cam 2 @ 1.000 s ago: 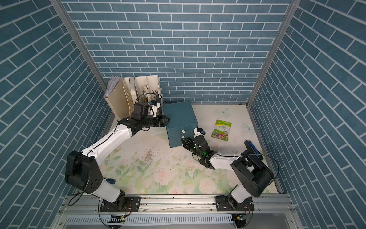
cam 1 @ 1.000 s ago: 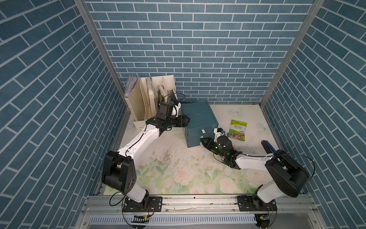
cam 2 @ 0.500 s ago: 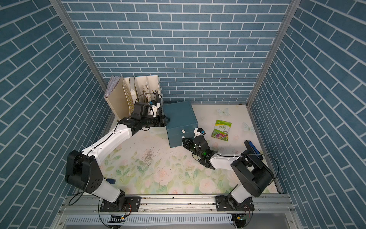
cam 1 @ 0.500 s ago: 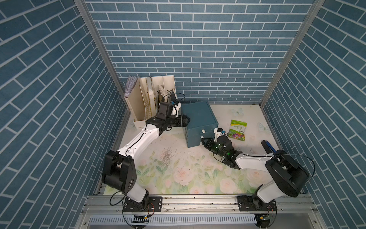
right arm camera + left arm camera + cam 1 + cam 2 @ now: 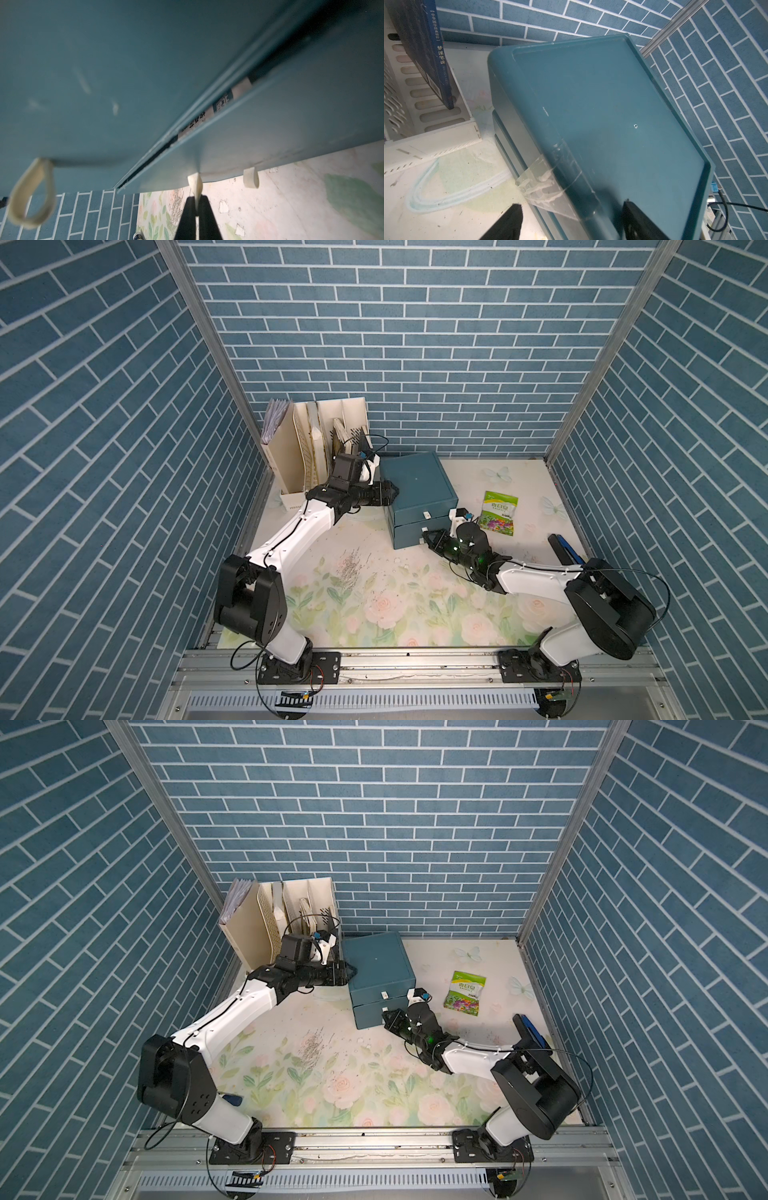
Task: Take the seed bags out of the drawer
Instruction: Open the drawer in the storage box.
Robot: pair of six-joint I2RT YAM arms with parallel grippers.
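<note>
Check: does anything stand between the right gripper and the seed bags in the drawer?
Yes: the front of the drawer. It is open only a crack; the printed edge of one seed bag shows through the slit. The right gripper is shut on its white pull tab. Nothing else visible is in the way.

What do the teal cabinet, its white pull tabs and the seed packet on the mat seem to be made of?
Cabinet: likely moulded plastic, satin; rounded edges, pale scuffs.
Pull tab: perhaps soft tape or fabric; it bends limply.
Seed packet: printed film, probably plastic; slight sheen.
</note>
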